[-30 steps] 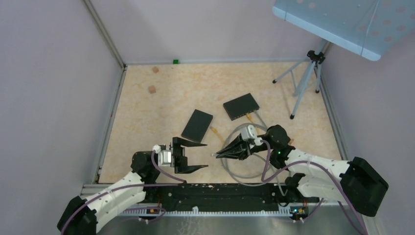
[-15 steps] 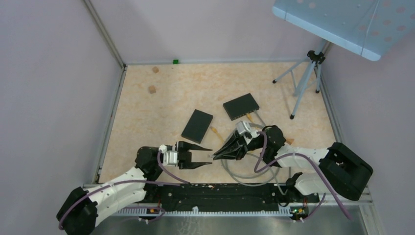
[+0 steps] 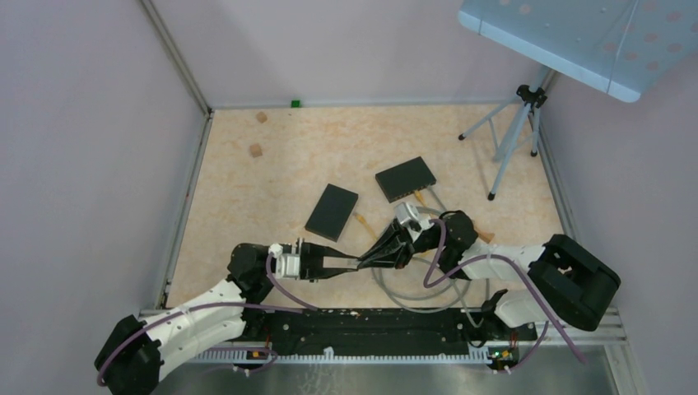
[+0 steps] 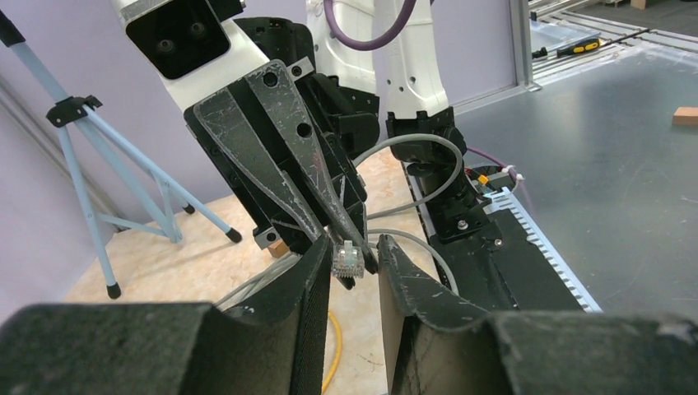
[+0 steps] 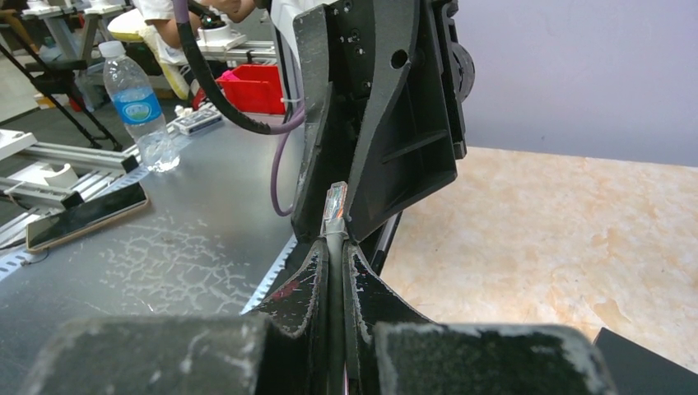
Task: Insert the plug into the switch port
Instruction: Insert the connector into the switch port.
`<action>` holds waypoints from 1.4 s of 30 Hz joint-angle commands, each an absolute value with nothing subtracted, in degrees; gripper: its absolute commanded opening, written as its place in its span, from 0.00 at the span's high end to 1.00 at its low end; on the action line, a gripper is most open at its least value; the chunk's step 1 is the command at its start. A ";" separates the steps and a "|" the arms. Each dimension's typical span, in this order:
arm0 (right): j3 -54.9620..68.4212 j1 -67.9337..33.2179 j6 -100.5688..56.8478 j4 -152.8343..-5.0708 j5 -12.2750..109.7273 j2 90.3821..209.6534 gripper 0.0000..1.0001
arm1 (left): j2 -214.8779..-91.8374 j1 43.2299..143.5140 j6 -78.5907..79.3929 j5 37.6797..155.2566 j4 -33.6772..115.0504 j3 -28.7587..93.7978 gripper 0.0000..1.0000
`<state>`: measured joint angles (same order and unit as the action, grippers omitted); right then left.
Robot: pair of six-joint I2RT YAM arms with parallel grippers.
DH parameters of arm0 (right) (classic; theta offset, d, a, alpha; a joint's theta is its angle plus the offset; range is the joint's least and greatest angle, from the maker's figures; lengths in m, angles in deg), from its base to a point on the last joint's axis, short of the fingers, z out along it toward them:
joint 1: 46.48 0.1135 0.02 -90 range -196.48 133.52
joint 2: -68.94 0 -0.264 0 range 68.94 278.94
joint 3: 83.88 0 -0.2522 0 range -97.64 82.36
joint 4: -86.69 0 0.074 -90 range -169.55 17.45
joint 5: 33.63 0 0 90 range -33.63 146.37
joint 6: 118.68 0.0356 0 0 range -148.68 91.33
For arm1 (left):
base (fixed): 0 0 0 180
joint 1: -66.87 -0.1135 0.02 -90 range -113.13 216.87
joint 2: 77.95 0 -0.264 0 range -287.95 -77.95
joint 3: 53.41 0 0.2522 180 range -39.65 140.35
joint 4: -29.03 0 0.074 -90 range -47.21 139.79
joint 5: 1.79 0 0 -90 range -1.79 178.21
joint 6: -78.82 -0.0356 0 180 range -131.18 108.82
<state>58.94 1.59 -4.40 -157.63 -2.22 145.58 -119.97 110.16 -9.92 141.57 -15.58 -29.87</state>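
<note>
My right gripper point(image 3: 368, 259) is shut on a grey cable point(image 3: 411, 290) just behind its clear plug point(image 4: 347, 257), and holds it above the floor near the middle. The plug sticks out past the right fingertips point(image 5: 317, 263) in the right wrist view point(image 5: 335, 203). My left gripper point(image 3: 352, 263) faces it from the left. Its jaws are narrowed around the plug with a small gap left, the plug against one finger point(image 4: 317, 276). The black switch point(image 3: 405, 178) lies farther back, ports facing the near side, with a yellow cable point(image 3: 421, 197) at it.
A second black box point(image 3: 332, 211) lies left of the switch, with a yellow cable end point(image 3: 360, 220) beside it. A tripod point(image 3: 514, 136) stands at the back right. Small wood blocks point(image 3: 256, 151) and a green block point(image 3: 295, 103) lie at the back left.
My left gripper has moved right to the plug and narrowed its jaws from wide open. My right gripper has turned slightly, almost in place, with the cable.
</note>
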 commanded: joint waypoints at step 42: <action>61.34 6.35 -32.02 -148.53 16.58 139.27 0.51 | -107.17 110.61 11.97 110.34 -14.70 -38.57 1.00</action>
<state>63.80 5.31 -31.57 -147.60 19.90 137.78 -108.65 110.49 10.08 113.31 -12.47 -38.11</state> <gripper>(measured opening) 0.483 0.072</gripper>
